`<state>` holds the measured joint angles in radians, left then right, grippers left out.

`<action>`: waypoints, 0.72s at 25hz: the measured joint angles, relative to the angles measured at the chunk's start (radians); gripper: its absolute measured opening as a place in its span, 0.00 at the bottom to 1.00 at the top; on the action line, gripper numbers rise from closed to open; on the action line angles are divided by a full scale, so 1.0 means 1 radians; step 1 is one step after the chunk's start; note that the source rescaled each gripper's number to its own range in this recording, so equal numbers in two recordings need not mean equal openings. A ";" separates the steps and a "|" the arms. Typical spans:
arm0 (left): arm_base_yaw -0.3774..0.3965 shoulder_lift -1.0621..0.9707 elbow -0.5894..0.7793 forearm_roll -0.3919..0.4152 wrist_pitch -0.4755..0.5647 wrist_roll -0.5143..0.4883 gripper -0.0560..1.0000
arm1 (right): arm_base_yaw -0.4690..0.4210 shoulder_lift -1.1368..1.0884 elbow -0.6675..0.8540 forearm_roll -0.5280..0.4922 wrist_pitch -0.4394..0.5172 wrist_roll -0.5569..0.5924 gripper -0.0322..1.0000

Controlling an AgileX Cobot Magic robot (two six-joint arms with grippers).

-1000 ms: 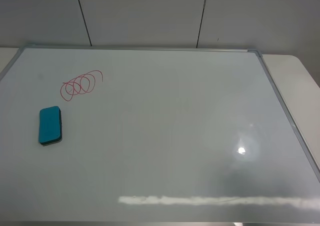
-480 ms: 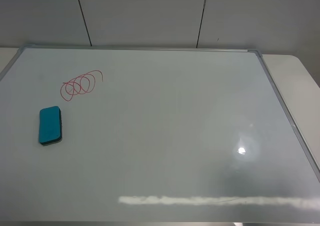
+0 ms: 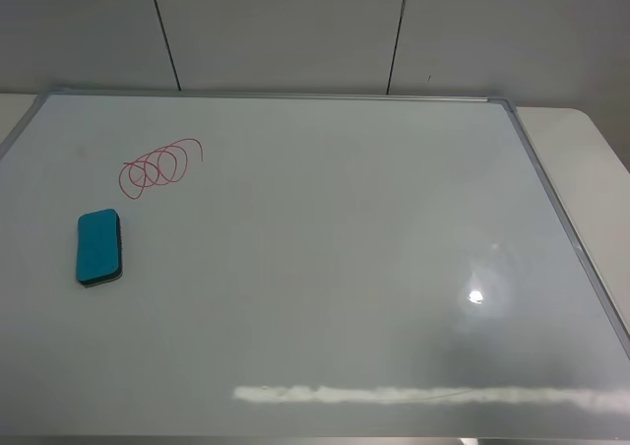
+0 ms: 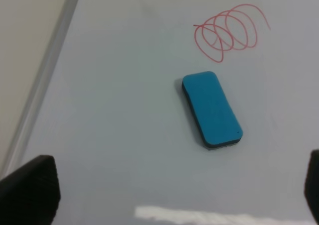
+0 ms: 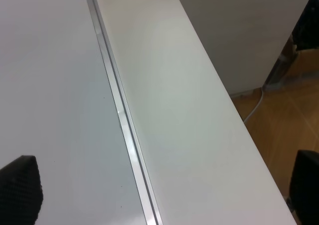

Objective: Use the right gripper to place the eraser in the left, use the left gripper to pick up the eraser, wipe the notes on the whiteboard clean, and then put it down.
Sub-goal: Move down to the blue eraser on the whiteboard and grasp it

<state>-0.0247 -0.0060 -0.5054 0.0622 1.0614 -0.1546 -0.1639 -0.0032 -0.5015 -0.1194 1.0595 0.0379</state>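
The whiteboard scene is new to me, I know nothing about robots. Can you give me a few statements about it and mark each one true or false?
1. The eraser lies flat on the whiteboard, teal side up. True.
2. The notes have been wiped away. False: the red loops are on the board, unwiped, close to the eraser but not touching it.
3. The left gripper is clamped on the eraser. False: its jaws stand wide open and the eraser lies free on the board, apart from it.
4. The right gripper is open and holds nothing. True.
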 joint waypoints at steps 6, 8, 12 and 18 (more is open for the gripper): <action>0.000 0.017 -0.006 0.029 -0.003 -0.002 1.00 | 0.000 0.000 0.000 0.000 0.000 0.000 1.00; 0.000 0.062 -0.025 0.063 -0.037 -0.003 0.98 | 0.000 0.000 0.000 0.000 0.000 0.000 1.00; 0.000 0.211 -0.071 0.102 -0.122 -0.004 0.86 | 0.000 0.000 0.000 0.000 0.000 0.000 1.00; 0.000 0.462 -0.133 0.110 -0.179 -0.004 0.81 | 0.000 0.000 0.000 0.000 0.000 0.000 1.00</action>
<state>-0.0242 0.4558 -0.6382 0.1719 0.8823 -0.1587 -0.1639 -0.0032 -0.5015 -0.1194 1.0595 0.0379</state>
